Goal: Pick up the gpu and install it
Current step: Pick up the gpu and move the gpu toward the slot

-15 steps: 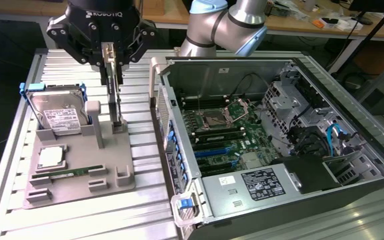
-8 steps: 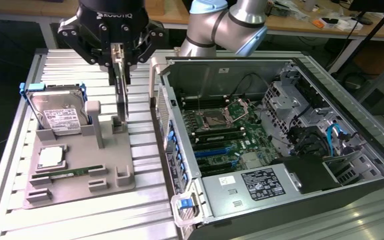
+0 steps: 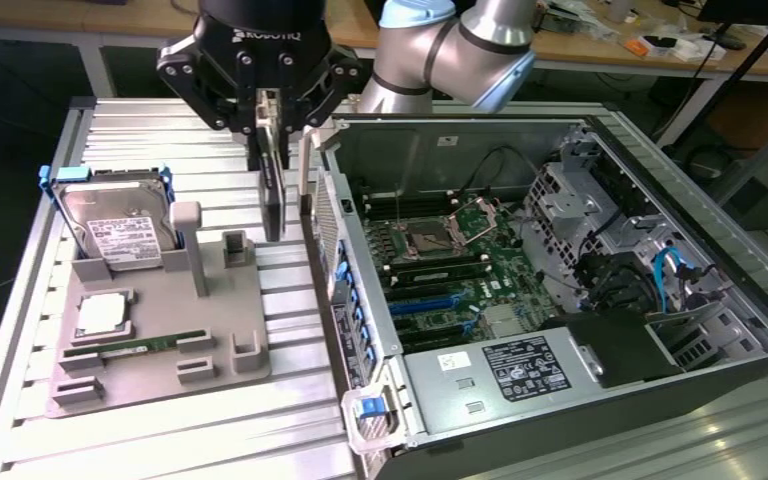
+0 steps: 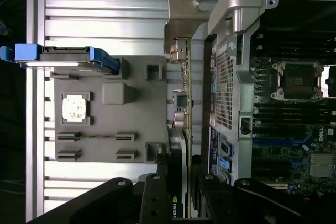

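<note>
Gripper (image 3: 275, 128) around upright gpu (image 3: 273, 200)

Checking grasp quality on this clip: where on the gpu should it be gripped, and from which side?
By its top edge, from above, one pad on each flat face. The gpu is a thin card hanging on edge between the grey fixture and the open computer case, so its broad faces give parallel surfaces. The gripper holds it that way.
</note>
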`<move>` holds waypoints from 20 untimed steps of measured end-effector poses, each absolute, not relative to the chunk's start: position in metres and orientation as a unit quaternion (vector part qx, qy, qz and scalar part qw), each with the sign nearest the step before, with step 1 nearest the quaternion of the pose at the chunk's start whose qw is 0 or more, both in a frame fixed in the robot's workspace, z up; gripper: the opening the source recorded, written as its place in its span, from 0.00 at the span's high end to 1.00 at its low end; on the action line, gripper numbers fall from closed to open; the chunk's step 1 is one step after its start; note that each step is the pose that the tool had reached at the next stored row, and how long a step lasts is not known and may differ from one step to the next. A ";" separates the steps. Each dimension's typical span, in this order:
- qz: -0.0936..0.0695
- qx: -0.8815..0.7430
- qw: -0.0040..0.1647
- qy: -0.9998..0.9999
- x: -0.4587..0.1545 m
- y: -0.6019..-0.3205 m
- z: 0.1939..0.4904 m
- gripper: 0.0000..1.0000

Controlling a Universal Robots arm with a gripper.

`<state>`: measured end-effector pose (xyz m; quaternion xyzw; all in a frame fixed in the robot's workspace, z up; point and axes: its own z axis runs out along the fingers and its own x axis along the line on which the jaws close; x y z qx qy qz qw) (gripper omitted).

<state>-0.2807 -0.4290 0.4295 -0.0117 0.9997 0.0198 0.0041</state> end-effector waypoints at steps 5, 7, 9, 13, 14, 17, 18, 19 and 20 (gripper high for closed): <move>0.020 -0.012 0.003 1.000 -0.262 -0.429 0.429 0.73; 0.020 -0.012 -0.003 1.000 -0.251 -0.429 0.429 0.73; 0.020 -0.011 -0.010 1.000 -0.239 -0.429 0.429 0.73; 0.020 -0.011 -0.021 1.000 -0.217 -0.429 0.429 0.73; 0.020 -0.011 -0.023 0.999 -0.212 -0.429 0.429 0.73; 0.020 -0.011 -0.030 0.999 -0.198 -0.429 0.429 0.73; 0.020 -0.011 -0.033 0.999 -0.192 -0.429 0.429 0.73; 0.020 -0.011 -0.036 0.999 -0.185 -0.429 0.429 0.73; 0.020 -0.011 -0.039 0.999 -0.179 -0.429 0.429 0.73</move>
